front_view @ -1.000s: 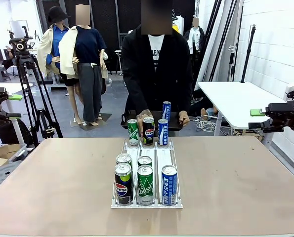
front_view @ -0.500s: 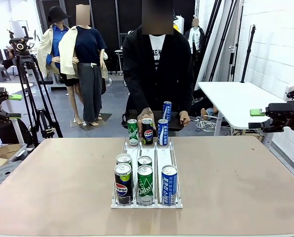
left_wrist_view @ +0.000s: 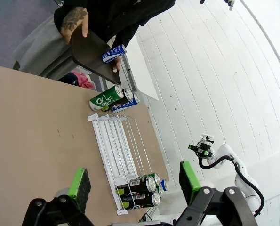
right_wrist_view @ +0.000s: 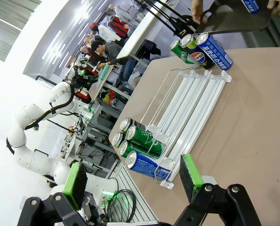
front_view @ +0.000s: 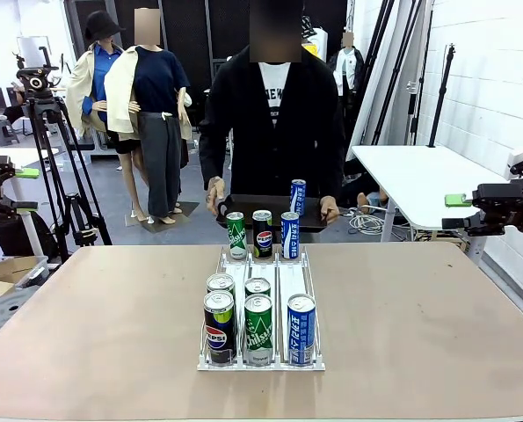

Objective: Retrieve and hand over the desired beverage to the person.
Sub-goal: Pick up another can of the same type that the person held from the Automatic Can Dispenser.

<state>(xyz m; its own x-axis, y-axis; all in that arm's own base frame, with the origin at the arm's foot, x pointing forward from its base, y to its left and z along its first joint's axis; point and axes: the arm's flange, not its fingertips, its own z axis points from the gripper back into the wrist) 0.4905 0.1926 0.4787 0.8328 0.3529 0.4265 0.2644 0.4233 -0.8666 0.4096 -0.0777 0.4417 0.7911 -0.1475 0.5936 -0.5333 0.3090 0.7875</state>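
A clear rack (front_view: 289, 272) in the table's middle holds drink cans. At its near end stand a black Pepsi can (front_view: 219, 327), a green can (front_view: 258, 329) and a blue can (front_view: 301, 329), with two more cans behind them. Three cans (front_view: 263, 234) stand at its far end. The person (front_view: 274, 114) stands beyond, both hands on a dark tray (front_view: 261, 204) carrying one blue can (front_view: 297, 197). My left gripper (left_wrist_view: 135, 181) and right gripper (right_wrist_view: 132, 178) are open and hold nothing. Each hangs off its own side of the table, far from the rack (right_wrist_view: 196, 103).
A camera tripod (front_view: 46, 132) stands left of the table, and a white side table (front_view: 419, 176) stands at the right. Bare tabletop (front_view: 419, 308) lies on both sides of the rack.
The person's hand has left the Pepsi can at the rack's far end and gone back to the tray's edge. The person now stands straighter. Neither arm has moved.
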